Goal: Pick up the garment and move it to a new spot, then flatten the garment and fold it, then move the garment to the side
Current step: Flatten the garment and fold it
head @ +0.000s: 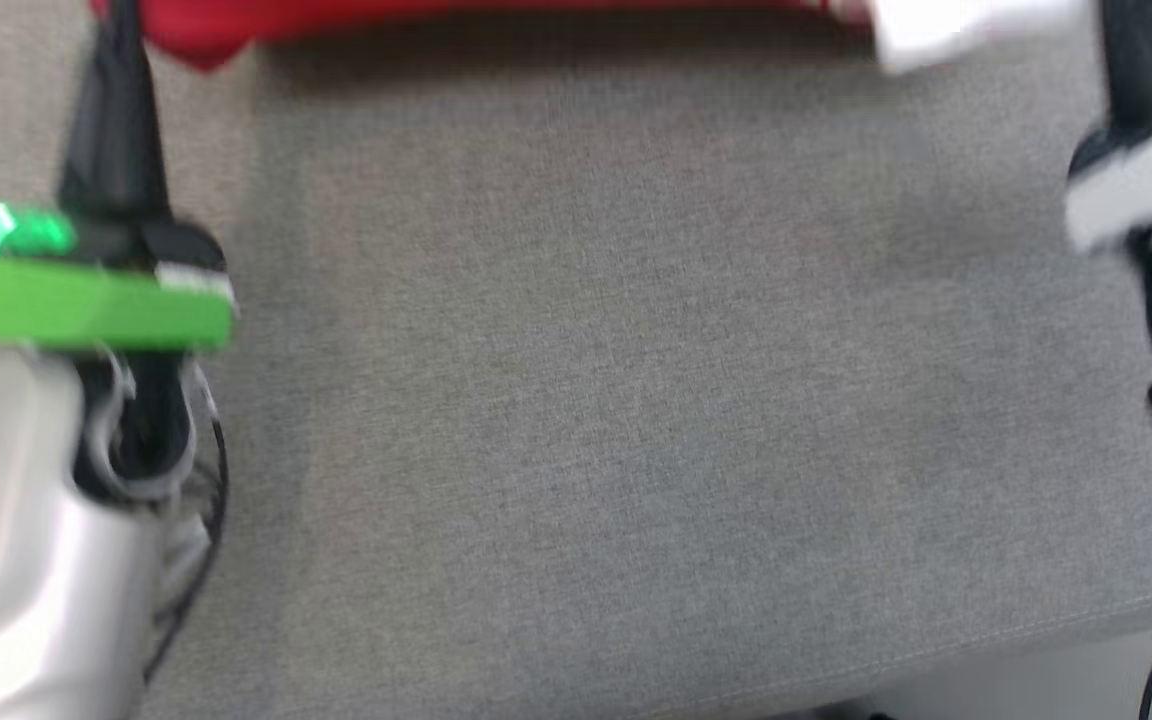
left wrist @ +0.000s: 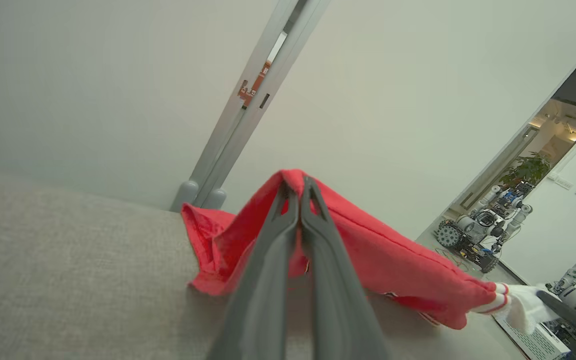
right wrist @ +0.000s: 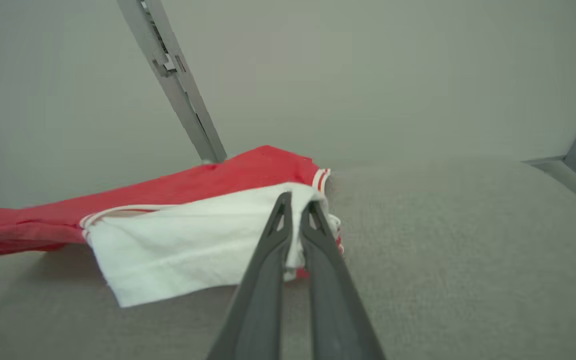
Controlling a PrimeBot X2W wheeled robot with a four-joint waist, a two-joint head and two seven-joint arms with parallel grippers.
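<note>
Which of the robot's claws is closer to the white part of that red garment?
Right. The right gripper is pinched on the white part itself; the left gripper grips red cloth at the other end.

- Garment [head: 496,15] across far edge of upholstered surface [head: 616,400], before wall [left wrist: 393,100].
- Left gripper [left wrist: 298,192] at its left end, right gripper [right wrist: 295,205] at its right end.

Blurred head view: the red garment [head: 436,10] is running off the top edge, most of it probably lying beyond.
</note>
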